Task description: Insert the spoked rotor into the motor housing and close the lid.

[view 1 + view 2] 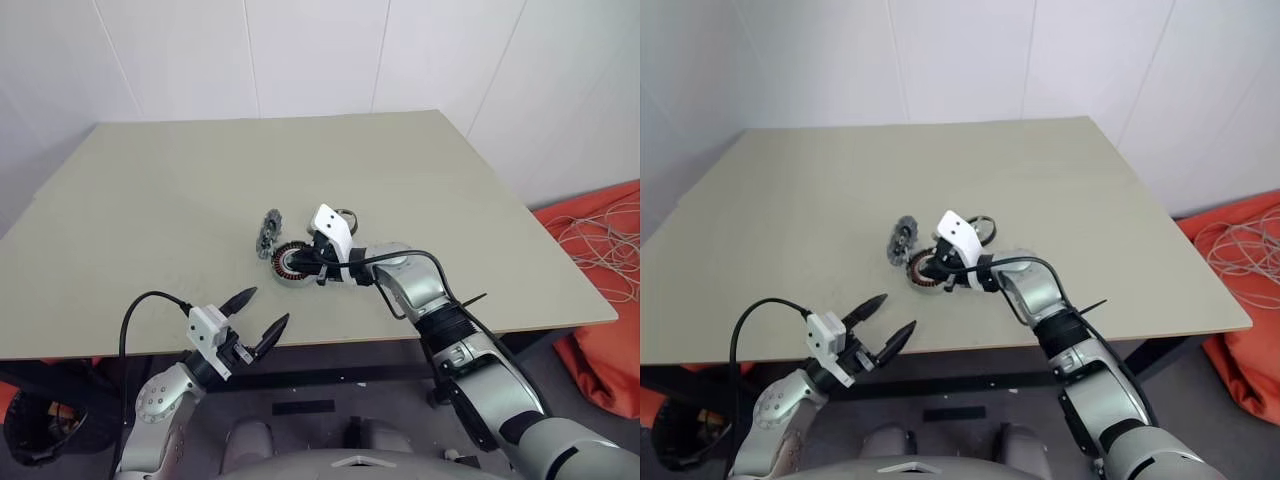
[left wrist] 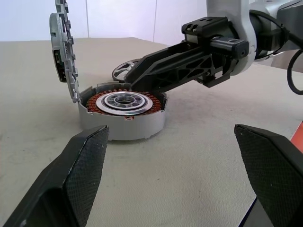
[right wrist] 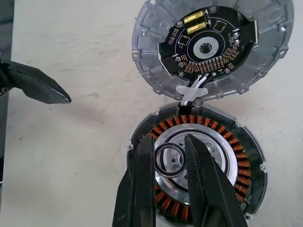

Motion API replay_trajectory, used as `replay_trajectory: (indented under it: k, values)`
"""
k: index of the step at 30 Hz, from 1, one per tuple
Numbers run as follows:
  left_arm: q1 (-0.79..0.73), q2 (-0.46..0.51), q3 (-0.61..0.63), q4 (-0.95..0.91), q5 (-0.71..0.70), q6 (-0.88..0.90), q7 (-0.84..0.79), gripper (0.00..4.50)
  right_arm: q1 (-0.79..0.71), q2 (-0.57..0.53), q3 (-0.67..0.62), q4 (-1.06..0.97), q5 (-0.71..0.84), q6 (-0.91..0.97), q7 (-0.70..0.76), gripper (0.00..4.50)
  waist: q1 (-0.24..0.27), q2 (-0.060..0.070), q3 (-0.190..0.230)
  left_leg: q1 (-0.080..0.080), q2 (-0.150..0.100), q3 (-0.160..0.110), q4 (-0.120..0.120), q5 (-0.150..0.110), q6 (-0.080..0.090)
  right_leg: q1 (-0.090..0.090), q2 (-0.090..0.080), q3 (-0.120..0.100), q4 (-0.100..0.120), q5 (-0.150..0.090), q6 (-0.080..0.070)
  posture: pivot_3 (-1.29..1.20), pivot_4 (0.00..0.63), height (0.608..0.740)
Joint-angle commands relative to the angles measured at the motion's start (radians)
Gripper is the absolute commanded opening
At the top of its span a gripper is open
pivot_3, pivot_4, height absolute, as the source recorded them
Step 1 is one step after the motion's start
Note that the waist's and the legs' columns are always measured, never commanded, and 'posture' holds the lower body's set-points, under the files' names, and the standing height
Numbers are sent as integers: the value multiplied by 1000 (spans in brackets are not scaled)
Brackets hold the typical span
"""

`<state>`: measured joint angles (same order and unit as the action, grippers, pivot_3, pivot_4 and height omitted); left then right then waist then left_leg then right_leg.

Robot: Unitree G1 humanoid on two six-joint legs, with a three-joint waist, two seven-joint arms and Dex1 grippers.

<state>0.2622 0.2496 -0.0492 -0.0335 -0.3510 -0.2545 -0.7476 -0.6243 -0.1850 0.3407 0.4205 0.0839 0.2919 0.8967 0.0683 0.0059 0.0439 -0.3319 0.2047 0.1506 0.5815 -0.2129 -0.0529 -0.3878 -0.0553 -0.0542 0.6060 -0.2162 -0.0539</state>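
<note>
Right gripper (image 3: pixel 170 156) clamped on thin ring over motor housing (image 3: pixel 196 163); centre it, lower gently. Left gripper (image 1: pixel 255 315) apart.

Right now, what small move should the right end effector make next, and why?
Probably lower and release the ring: the right end effector pinches it over the housing's silver centre, and the lid stands open.
</note>
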Motion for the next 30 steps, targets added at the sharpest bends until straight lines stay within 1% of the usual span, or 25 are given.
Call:
replay_trajectory:
  k: [1,11,17,25,27,28,29,30]
  values:
    - [-7,-2,1,-49,-10,0,8,4500,-51,23,-10,41,-16,-47,-13,580,0,0,0,0,0,0,0,0,0,0,0,0,0,1,-1,0,0,740]
    - [-2,-5,-3,-70,-7,13,20,4500,-94,40,-32,159,-38,-108,-24,580,0,0,0,0,0,0,0,0,0,0,0,0,0,1,-2,0,0,740]
    - [1,-7,-3,-70,-7,11,19,4500,-97,37,-38,178,-47,-122,-19,580,0,0,0,0,0,0,0,0,0,0,0,0,0,1,-3,0,0,740]
    - [9,-3,-7,-120,-10,46,33,4500,-98,48,-41,201,-52,-132,-27,580,0,0,0,0,0,0,0,0,0,0,0,0,0,1,-2,0,0,740]
    - [12,-2,-7,-129,-11,53,37,4500,-100,51,-43,206,-52,-135,-30,1329,0,0,0,0,0,0,0,0,0,0,0,0,0,1,-3,0,0,740]
    - [12,-1,-7,-132,-11,56,38,4500,-102,53,-45,208,-52,-135,-32,1579,0,0,0,0,0,0,0,0,0,-1,0,0,0,1,-3,0,0,740]
    - [13,-1,-7,-134,-11,58,38,4500,-104,55,-47,210,-51,-136,-33,1982,0,0,0,0,0,0,0,0,0,-1,0,0,0,1,-3,0,0,740]
    - [13,-1,-6,-136,-11,61,38,4500,-106,56,-50,212,-50,-136,-33,2285,0,0,0,0,0,0,0,0,0,-1,0,0,0,1,-3,0,0,740]
